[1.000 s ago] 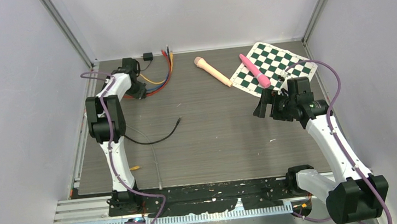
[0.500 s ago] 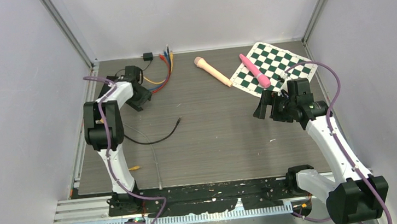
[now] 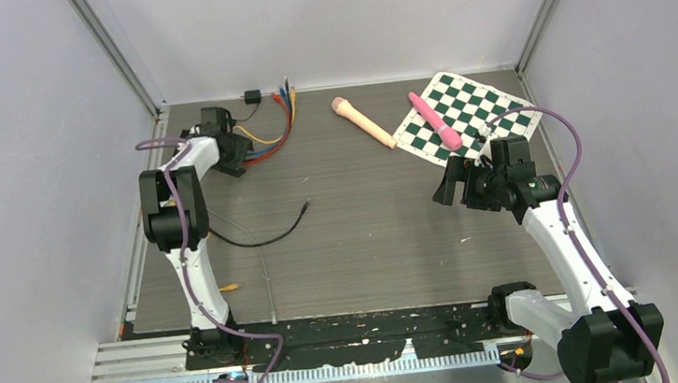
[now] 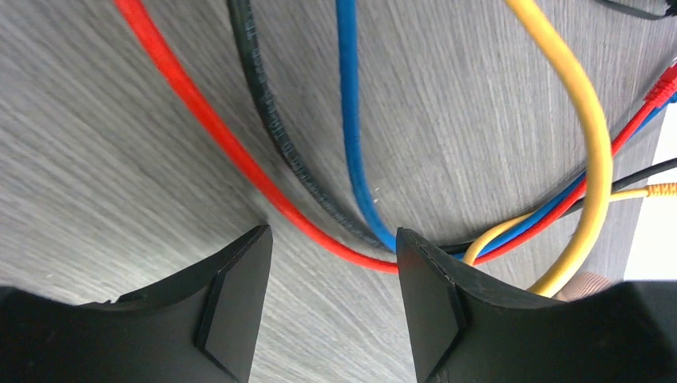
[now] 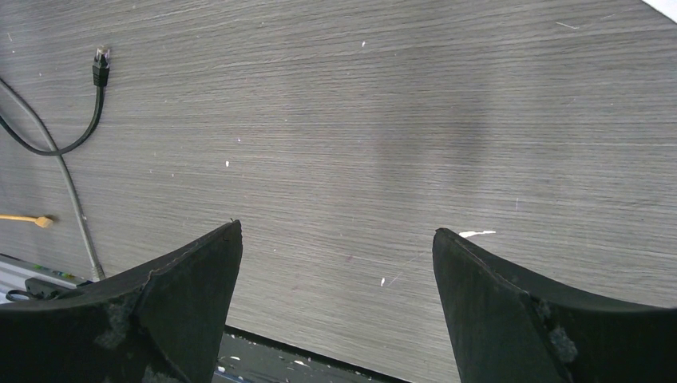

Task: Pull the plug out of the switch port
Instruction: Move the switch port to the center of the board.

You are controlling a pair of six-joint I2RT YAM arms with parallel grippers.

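step: approach, plug not yet grasped
plug: can't make it out; coloured cables (image 4: 348,120) lie at far-left corner of worktop
left gripper (image 4: 331,235): fingers apart, empty, low over the cables
right gripper (image 5: 337,228): spread wide, empty, hovering near right edge
next: probably find the plug end and pinch it

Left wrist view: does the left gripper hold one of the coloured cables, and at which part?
Nothing is held. The left gripper has its jaws open; the red cable only passes under the gap between them and is not clamped.
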